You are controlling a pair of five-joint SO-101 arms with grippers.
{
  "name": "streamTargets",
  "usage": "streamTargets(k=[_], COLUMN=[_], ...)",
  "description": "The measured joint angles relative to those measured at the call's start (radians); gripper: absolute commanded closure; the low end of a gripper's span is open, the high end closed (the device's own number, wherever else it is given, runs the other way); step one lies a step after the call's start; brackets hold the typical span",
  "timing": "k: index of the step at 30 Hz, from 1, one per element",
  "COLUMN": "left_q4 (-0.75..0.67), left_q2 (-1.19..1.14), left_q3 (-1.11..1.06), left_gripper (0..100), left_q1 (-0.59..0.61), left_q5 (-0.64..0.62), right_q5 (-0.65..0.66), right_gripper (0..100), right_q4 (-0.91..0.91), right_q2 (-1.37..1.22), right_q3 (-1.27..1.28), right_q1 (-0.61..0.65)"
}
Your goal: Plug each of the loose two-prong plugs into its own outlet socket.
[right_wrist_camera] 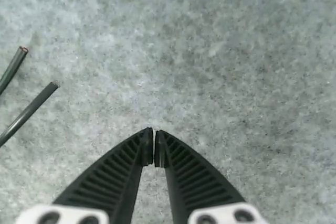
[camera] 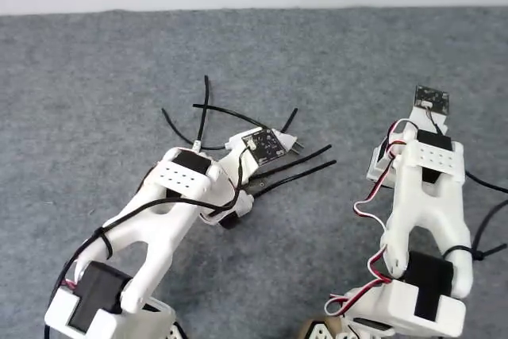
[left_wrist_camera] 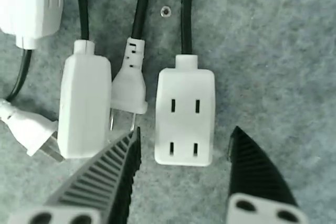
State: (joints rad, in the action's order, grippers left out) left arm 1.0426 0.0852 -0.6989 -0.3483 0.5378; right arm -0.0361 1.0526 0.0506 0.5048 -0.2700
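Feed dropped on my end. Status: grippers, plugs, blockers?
Left gripper open, straddling face-up outlet socket. Right gripper shut over bare carpet. Loose plug unplugged, lying between that socket and a side-lying socket; tight access.

- In the high view, the left arm [camera: 171,196] lay over the outlets and most of the plugs. It could not be told which of the black cords [camera: 295,163] led to which.
- The bases of the left arm and the right arm [camera: 425,196] were cut off by the picture's lower edge.
- In the left wrist view, one outlet block [left_wrist_camera: 84,106] lay on its side with its socket face turned away.
- The prongs of the middle plug [left_wrist_camera: 128,90] ran partly behind the ribbed finger [left_wrist_camera: 110,174] of the left gripper [left_wrist_camera: 185,131].
- A second plug [left_wrist_camera: 29,132] was clipped by the frame's edge, and its prongs were tucked against the outlet block.
- A white object [left_wrist_camera: 29,3] was cropped at a corner and could not be identified.
- A round speck [left_wrist_camera: 166,11] on the carpet was too small to tell.
- In the right wrist view, two cord ends [right_wrist_camera: 31,106] ran out past the frame's edge.
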Motion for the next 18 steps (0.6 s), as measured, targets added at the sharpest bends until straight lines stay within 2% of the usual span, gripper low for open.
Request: streamTargets(k=[7, 12, 14, 18], left_q4=[0.000, -0.020, 0.017, 0.071], left_q2=[-0.005, -0.112, -0.163, -0.244], left_q3=[0.000, 0.025, 0.080, 0.160], left_gripper=[74, 74, 78, 94], left_q1=[0.000, -0.002, -0.002, -0.006], left_q5=[0.000, -0.008, -0.026, -0.066], right_q5=[0.000, 0.000, 0.000, 0.000], right_gripper=[99.1, 99.1, 99.1, 99.1], right_q4=[0.000, 0.000, 0.000, 0.000], right_q2=[0.000, 0.000, 0.000, 0.000], right_q3=[0.000, 0.000, 0.000, 0.000], right_q1=[0.000, 0.000, 0.000, 0.000])
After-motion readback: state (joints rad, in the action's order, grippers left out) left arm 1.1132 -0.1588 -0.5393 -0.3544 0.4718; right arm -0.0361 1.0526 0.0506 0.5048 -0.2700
